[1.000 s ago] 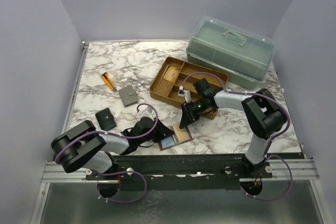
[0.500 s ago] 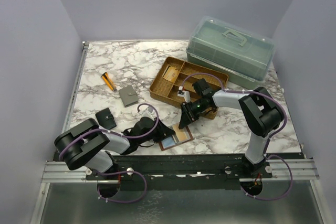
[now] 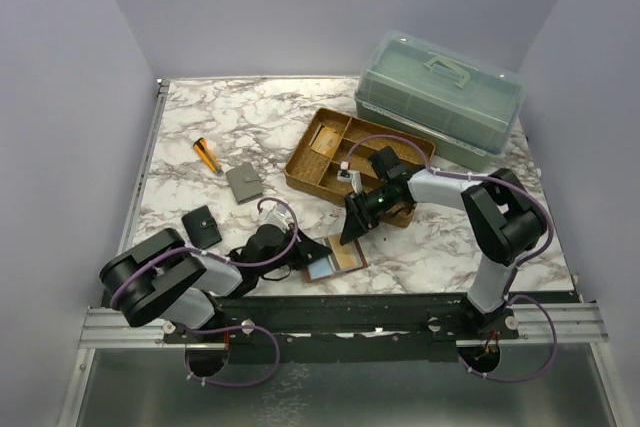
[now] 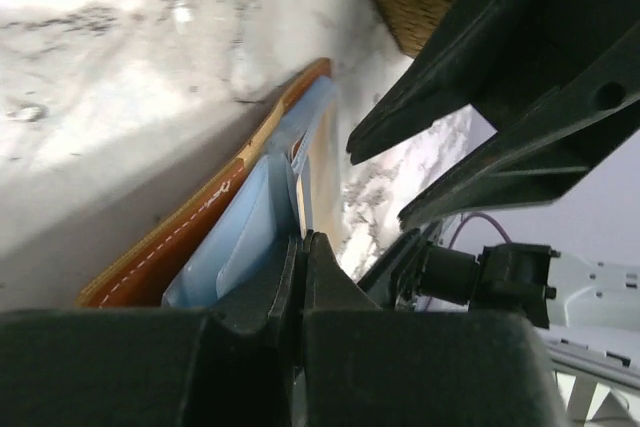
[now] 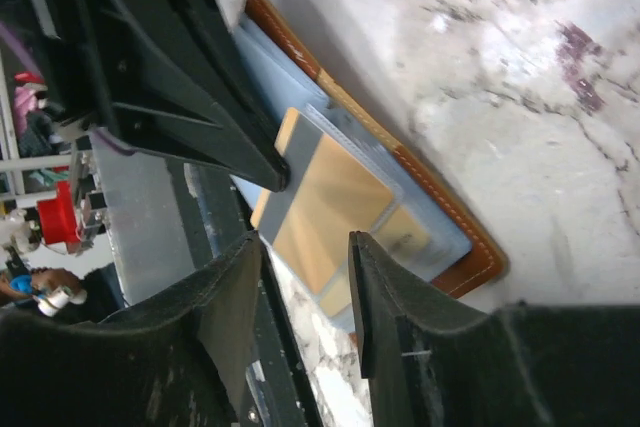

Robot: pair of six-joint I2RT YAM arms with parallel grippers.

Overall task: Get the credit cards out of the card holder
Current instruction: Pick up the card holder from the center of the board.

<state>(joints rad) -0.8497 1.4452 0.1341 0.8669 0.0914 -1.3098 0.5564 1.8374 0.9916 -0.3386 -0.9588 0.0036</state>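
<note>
The card holder (image 3: pixel 335 260) lies open near the table's front edge, brown leather outside (image 4: pixel 170 259), light-blue and tan inside. A tan-gold credit card (image 5: pixel 335 197) shows in a clear pocket on its right half. My left gripper (image 3: pixel 308 251) lies low at the holder's left side, jaws shut (image 4: pixel 303 239), tips against the light-blue pocket (image 4: pixel 240 237). Whether a thin edge is pinched between them I cannot tell. My right gripper (image 3: pixel 350 235) hangs open over the right half (image 5: pixel 305 247), one finger on each side of the card, not touching it.
A brown divided tray (image 3: pixel 312 175) sits just behind the right gripper, with a clear lidded box (image 3: pixel 440 97) beyond it. A grey wallet (image 3: pixel 243 183), a black wallet (image 3: pixel 204 225) and an orange-and-black pen (image 3: pixel 208 155) lie on the left.
The left gripper's jaws have closed at the holder's left side. The right gripper's jaws have spread a little wider over the card. Both arms stay almost in place.
</note>
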